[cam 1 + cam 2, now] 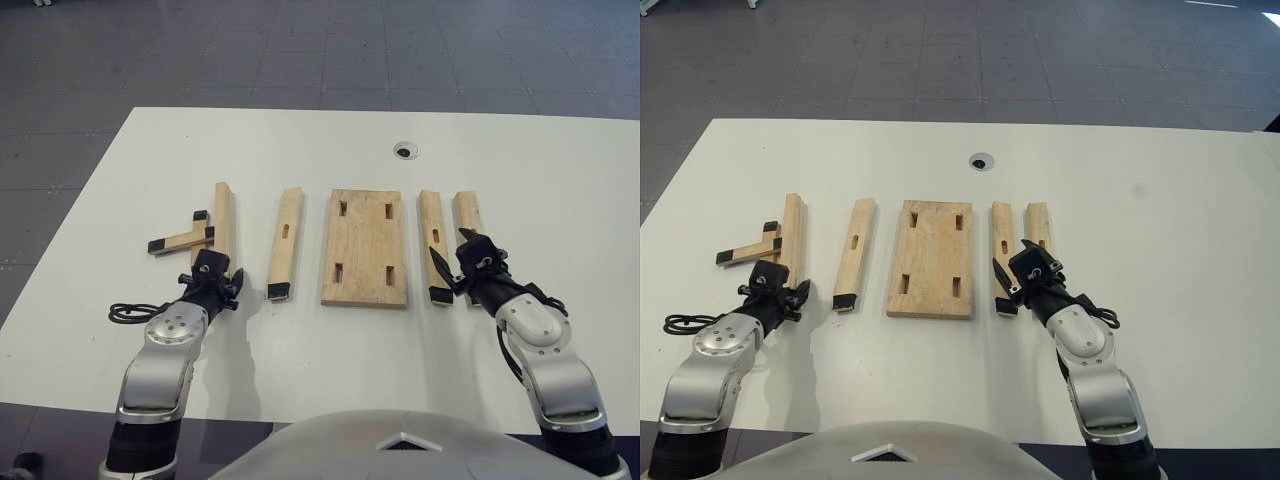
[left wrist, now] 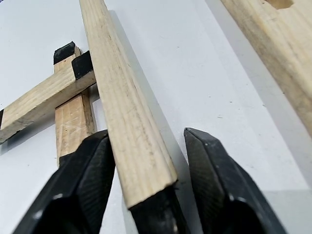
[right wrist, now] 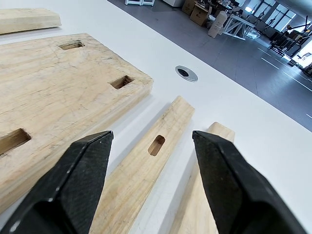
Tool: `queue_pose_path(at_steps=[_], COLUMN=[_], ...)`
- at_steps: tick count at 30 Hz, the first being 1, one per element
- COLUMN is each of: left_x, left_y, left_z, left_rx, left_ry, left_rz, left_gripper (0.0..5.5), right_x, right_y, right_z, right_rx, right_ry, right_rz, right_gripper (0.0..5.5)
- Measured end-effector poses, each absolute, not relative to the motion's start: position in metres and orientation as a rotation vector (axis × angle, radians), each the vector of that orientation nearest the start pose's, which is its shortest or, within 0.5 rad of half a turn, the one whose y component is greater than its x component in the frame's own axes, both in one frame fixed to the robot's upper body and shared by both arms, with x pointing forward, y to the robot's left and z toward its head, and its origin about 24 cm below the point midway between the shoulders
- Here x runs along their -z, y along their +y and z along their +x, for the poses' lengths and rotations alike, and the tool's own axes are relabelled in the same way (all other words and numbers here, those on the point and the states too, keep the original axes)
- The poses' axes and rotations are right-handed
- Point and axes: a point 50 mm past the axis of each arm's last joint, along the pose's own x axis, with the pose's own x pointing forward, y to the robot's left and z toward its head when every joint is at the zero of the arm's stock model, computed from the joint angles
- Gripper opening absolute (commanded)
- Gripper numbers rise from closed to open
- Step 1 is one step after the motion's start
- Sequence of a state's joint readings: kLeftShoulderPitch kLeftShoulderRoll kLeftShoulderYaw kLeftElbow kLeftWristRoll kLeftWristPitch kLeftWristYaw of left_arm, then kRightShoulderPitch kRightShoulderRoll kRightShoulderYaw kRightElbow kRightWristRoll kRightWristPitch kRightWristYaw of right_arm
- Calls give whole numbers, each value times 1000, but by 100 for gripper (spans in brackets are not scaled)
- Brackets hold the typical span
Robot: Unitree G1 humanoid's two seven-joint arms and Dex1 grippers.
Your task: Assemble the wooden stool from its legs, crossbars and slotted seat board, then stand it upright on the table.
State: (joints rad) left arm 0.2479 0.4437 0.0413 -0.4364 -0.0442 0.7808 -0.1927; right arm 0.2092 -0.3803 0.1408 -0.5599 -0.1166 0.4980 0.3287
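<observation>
Left of the seat board (image 1: 364,248), past one loose leg (image 1: 285,243), my left gripper (image 2: 148,139) straddles the outermost leg's (image 1: 222,215) near end, fingers spread, with the crossed crossbars (image 1: 185,240) touching that leg's outer side. Right of the board, my right gripper (image 3: 152,135) hangs open over the slotted leg (image 1: 432,235), the last leg (image 1: 466,212) lying just beyond it.

Round cable port (image 1: 405,151), probably capped, and a looped black cord (image 1: 128,313)

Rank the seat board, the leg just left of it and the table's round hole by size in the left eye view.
1. seat board
2. leg
3. round hole; it lies farther from the camera, yet is clearly the smallest.
</observation>
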Motion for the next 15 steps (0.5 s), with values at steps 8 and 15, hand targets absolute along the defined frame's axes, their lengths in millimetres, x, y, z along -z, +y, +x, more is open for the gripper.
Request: queue_pose_path(at_steps=[8, 15], left_x=[-38, -104], left_y=[237, 229], left_z=[194, 243], left_rx=[40, 17], left_ry=[605, 102], left_rz=[450, 567], left_gripper=[106, 106], right_x=[-73, -78], right_y=[-163, -171], right_z=[200, 206], right_rx=[-406, -350], right_ry=[235, 241], right_rz=[-437, -255], right_gripper=[300, 300])
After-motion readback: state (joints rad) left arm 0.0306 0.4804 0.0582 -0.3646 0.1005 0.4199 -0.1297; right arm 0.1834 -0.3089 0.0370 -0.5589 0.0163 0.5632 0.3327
